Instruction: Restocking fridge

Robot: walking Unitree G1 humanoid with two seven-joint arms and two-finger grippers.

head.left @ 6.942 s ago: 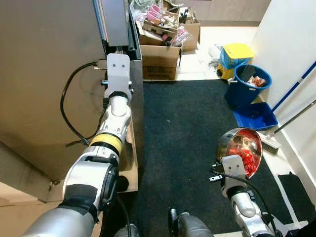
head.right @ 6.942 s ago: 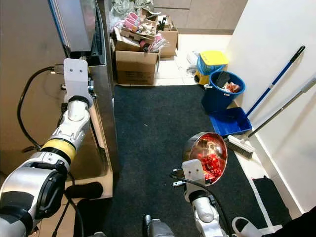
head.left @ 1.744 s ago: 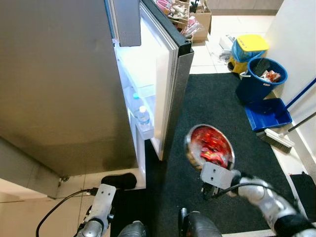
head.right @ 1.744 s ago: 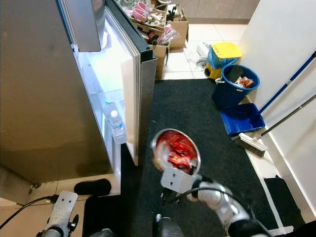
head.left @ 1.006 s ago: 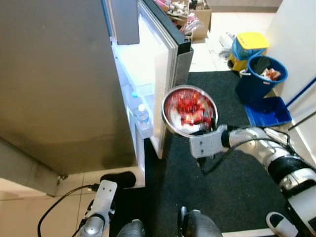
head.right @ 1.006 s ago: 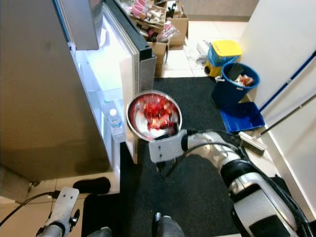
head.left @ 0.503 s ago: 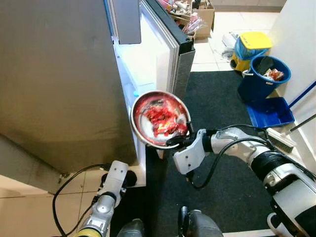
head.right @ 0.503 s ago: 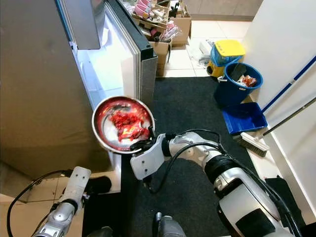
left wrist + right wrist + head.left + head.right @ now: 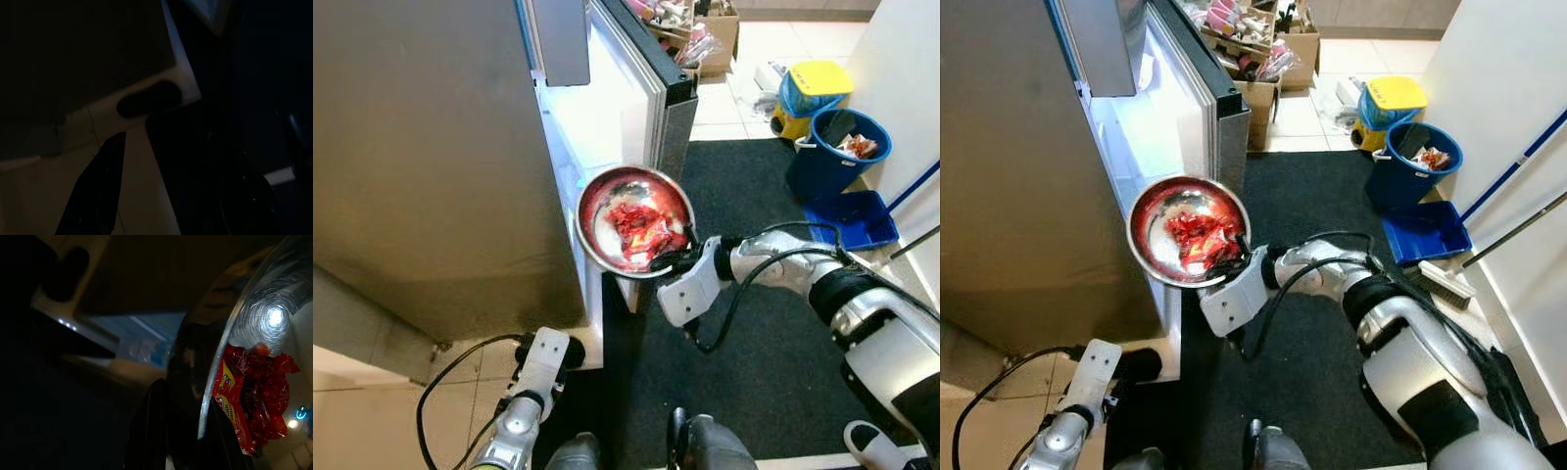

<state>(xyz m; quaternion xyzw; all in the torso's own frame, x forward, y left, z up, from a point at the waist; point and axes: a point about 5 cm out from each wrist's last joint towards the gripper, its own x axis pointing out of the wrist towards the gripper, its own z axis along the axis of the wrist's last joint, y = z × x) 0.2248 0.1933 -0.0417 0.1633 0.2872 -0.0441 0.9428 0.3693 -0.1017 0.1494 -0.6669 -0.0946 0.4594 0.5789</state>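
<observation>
Left eye view looks down at a stainless steel bowl (image 9: 634,220) held in the air in front of an open fridge (image 9: 607,108). The bowl is round, with no long axis; its open mouth faces up and tilts slightly toward the camera. Red snack packets (image 9: 639,226) lie heaped in its middle. The right gripper (image 9: 677,260) is clenched on the bowl's near rim, on the side away from the fridge, with one black finger under the rim and one over it, as the right wrist view confirms. The silver right arm reaches in from the right across a dark carpet (image 9: 754,323). The bowl hangs just in front of the lit white interior, between the grey fridge body on the left and the open door (image 9: 661,88). The left gripper (image 9: 132,181) hangs low near the floor beside a black shoe (image 9: 570,352); the dark wrist view does not show whether its fingers are parted or together. A blue bucket (image 9: 834,152) and a yellow-lidded bin (image 9: 813,83) stand close together on the right.
</observation>
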